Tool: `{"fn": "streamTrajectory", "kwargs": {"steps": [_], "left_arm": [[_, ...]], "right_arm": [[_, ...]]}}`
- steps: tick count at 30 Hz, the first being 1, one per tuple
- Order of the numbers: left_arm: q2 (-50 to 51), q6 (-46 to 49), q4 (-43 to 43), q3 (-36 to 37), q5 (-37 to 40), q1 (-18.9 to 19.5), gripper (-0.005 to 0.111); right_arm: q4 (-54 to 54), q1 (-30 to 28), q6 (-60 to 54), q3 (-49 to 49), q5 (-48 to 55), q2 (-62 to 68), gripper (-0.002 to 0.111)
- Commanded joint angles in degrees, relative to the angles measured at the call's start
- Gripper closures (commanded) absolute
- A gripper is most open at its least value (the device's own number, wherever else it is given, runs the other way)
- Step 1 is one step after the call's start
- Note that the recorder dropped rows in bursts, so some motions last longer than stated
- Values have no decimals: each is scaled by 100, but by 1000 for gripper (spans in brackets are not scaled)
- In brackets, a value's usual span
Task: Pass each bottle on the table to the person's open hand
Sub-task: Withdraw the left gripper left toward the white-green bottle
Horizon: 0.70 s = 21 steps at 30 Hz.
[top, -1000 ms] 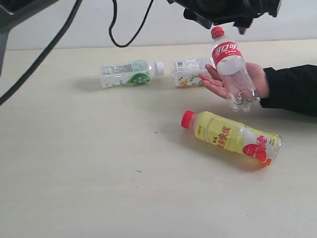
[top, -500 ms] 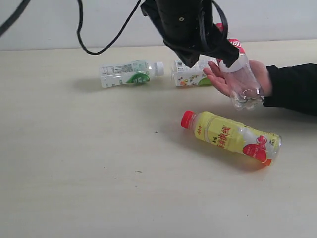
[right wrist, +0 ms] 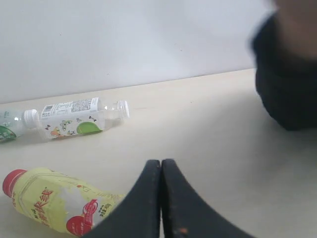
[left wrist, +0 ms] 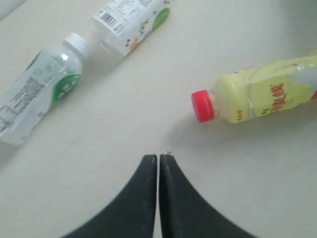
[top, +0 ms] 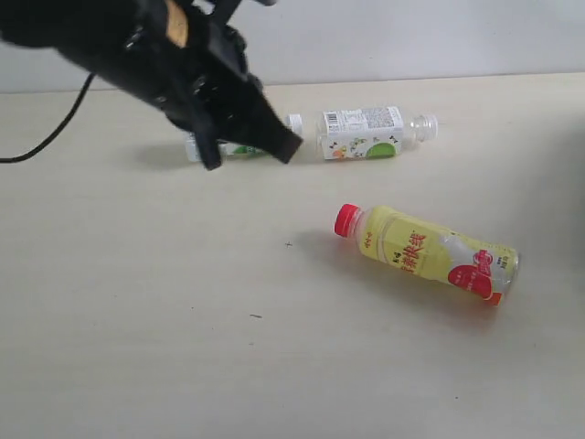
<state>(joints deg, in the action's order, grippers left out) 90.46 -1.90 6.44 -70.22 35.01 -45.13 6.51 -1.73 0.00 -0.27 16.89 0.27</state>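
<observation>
The yellow plastic juice bottle with a red screw cap [top: 425, 256] lies on its side on the pale cream matte tabletop [top: 137, 366], nearest the exterior camera, cap pointing towards the left arm's side. Farther back, well apart from it, lies a clear plastic bottle with a white-and-green printed label [top: 361, 134], also on its side. A second clear bottle with a white cap and green label [left wrist: 39, 89] lies neck to base just beside that one, partly hidden in the exterior view by the blurred black left arm [top: 183, 73].

All three look like thin-walled, light, smooth plastic bottles, likely to roll if nudged on the side (except the square-sided one with the white-and-green label) and to dent under a hard squeeze. Whether the yellow one holds liquid I cannot tell. The safest hold is probably across the labelled mid-body, jaws square to the long axis, or at the stiffer shoulder under the cap.

The left gripper [left wrist: 158, 157] hangs above bare table just short of the yellow bottle's cap, its jaws pressed together on nothing. The right gripper [right wrist: 161, 162] is likewise fully closed and empty. Only a blurred black sleeve [right wrist: 287, 89] shows beside the right wrist camera, and no open palm is clearly seen.
</observation>
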Motion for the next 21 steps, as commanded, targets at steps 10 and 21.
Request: {"fn": "streamTrajectory", "kwargs": {"steps": [10, 21], "left_arm": [[-1051, -281, -124, 2671, -3116, 666, 103], [-1061, -281, -124, 3180, -3867, 666, 103]], "right_arm": [[-53, -29, 0, 27, -59, -27, 108], [-53, -29, 0, 27, -59, -27, 108]]}}
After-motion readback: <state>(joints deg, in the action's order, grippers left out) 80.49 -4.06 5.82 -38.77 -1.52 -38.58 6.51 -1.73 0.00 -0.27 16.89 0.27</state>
